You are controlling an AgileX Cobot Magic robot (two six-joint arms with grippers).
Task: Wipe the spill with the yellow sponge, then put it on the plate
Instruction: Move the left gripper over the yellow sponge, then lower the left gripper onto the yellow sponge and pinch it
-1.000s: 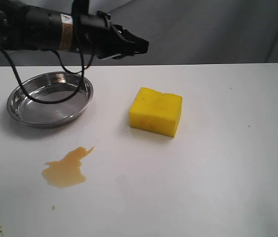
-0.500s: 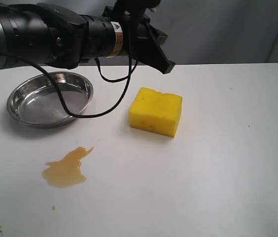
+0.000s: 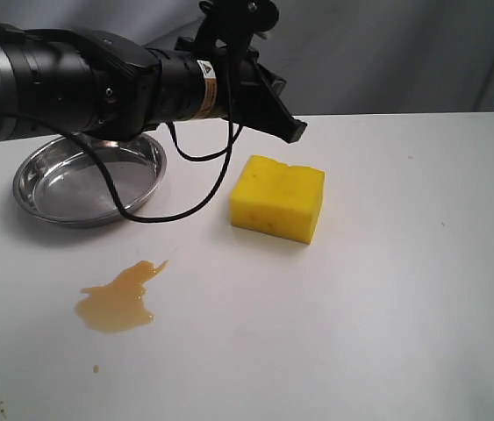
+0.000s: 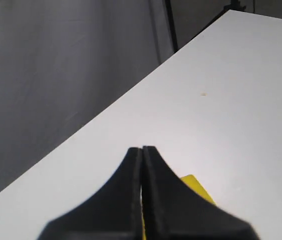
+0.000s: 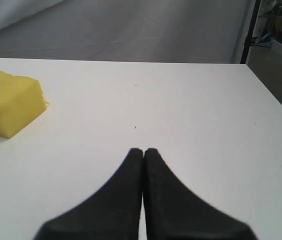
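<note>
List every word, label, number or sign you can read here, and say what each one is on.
Sticker on the left arm: a small dark warning triangle on a white patch above an orange strip of print, too small and blurred to read.
Yellow sponge, plate, table: no writing visible.
Both wrist views: no text at all.
</note>
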